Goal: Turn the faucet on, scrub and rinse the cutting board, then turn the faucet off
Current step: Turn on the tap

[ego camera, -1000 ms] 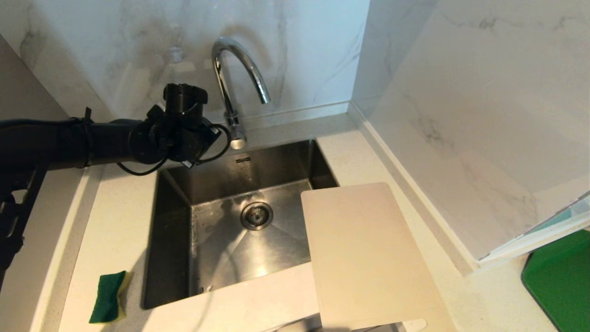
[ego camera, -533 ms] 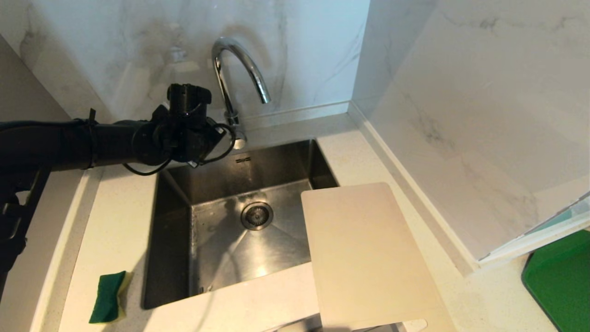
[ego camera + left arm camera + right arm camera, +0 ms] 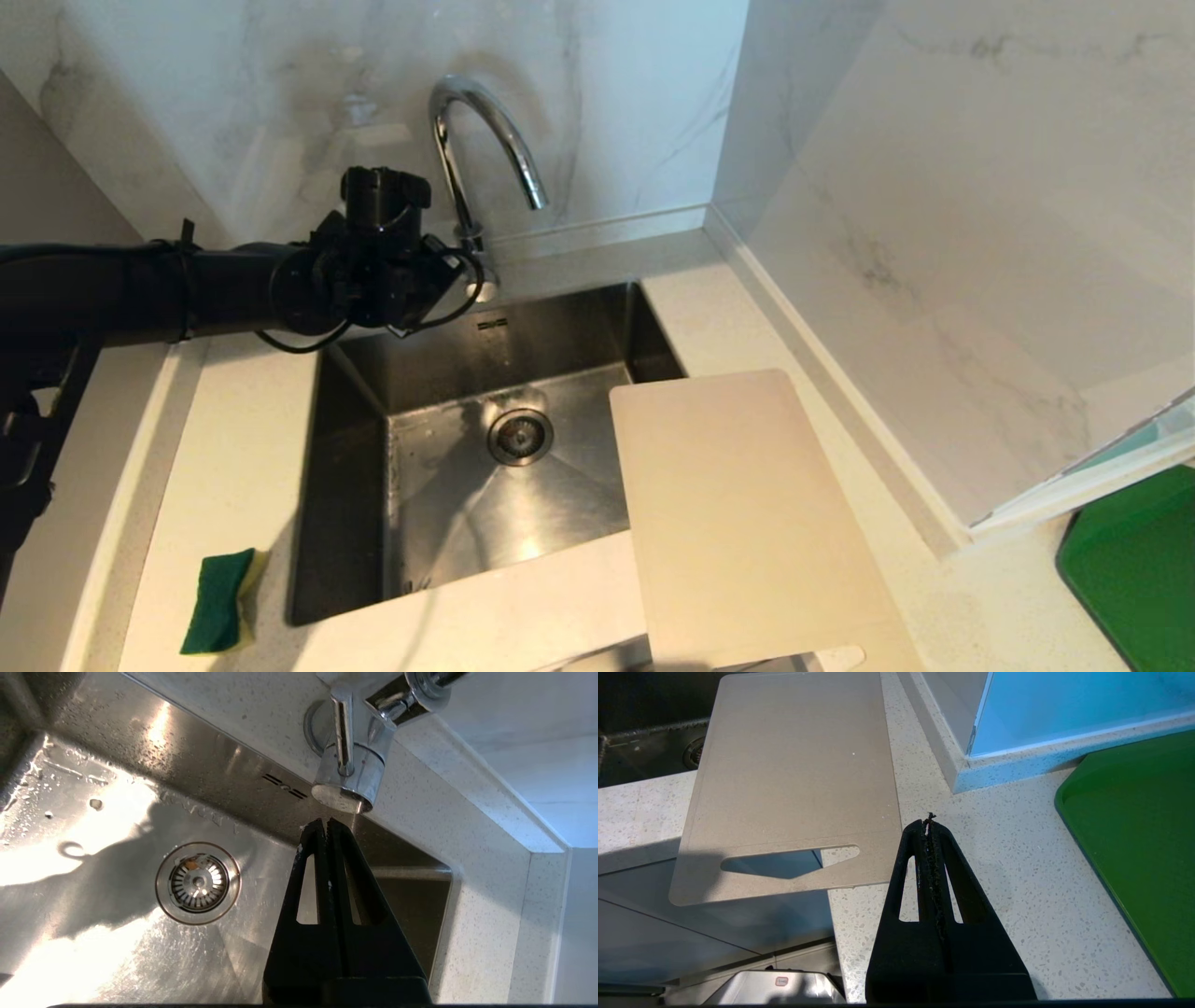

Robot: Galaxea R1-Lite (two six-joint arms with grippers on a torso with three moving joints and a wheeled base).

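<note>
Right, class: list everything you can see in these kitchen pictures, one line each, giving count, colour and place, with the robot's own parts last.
faucet: one, shiny chrome, on the counter behind the sink, no water running.
sink: one, steel, set in the counter, with a round drain.
cutting board: one, cream-white, on the counter, one corner over the sink's right edge, handle slot past the counter's front edge.
sponge: one, green and yellow, on the counter left of the sink.
mat: one, dark green, far right of the counter.
counter: one, pale speckled.
left gripper: one, black, shut, tips close to the faucet's base.
right gripper: one, black, shut, empty, above the counter beside the cutting board.
</note>
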